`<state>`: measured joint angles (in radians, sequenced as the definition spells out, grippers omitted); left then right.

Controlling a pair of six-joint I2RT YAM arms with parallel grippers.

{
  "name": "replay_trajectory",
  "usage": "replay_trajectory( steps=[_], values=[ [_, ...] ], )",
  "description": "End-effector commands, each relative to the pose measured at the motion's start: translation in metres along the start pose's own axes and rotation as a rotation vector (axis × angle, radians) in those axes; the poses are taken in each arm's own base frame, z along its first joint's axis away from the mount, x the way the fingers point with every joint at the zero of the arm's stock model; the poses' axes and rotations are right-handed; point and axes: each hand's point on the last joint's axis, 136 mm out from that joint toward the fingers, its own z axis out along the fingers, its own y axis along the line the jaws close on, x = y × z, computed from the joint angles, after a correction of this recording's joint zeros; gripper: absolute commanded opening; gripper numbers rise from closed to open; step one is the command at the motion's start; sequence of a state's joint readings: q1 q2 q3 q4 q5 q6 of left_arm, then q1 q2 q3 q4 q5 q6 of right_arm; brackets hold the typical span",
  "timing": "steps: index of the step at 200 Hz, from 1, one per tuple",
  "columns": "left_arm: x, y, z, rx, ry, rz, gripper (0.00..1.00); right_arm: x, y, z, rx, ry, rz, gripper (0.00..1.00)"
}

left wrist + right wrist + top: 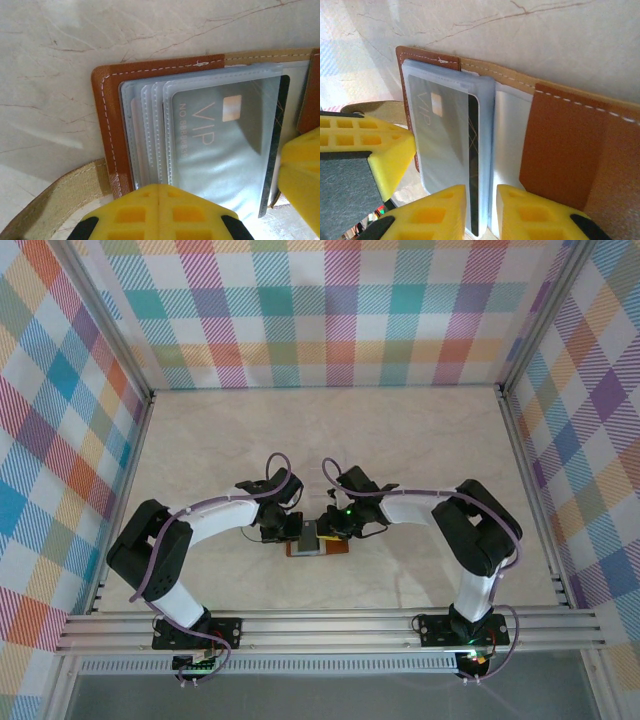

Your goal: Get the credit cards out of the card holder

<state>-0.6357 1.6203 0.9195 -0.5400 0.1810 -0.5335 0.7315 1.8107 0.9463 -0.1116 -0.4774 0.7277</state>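
The brown leather card holder (318, 548) lies open on the table between both grippers. In the left wrist view its leather cover (107, 125) carries a stack of clear sleeves, and a grey VIP credit card (220, 145) sits in the top sleeve. My left gripper (159, 192) is shut, its tips resting on the near edge of the sleeves. My right gripper (481, 200) stands slightly open. Its jaws straddle the dark edge of the credit card (473, 160) that sticks out of the sleeve. The holder's brown flap (560, 145) lies to the right.
The pale marble-look table (330, 440) stretches toward checked walls on three sides. A tan strap of the holder (60, 195) lies on the table at the left. My left gripper's fingers (370, 145) sit close beside the right one.
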Motion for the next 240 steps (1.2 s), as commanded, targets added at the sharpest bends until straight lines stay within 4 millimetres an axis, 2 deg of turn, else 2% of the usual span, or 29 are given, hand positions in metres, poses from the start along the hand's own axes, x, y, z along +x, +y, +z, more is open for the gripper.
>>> replay_trajectory(
  steps=[1, 76, 181, 240],
  values=[
    [0.000, 0.007, 0.003, -0.026, 0.016, 0.000, 0.00, -0.003, 0.006, 0.003, -0.041, 0.008, 0.006, 0.23],
    [0.002, 0.007, 0.003, -0.018, 0.015, 0.003, 0.00, -0.002, -0.008, 0.005, 0.015, 0.006, 0.028, 0.19],
    [0.004, 0.009, 0.007, -0.031, 0.033, 0.006, 0.00, -0.001, 0.003, 0.010, -0.063, 0.028, 0.015, 0.18],
    [0.004, 0.013, 0.006, -0.048, 0.025, 0.003, 0.00, 0.001, -0.006, 0.010, -0.021, 0.022, 0.030, 0.10]
  ],
)
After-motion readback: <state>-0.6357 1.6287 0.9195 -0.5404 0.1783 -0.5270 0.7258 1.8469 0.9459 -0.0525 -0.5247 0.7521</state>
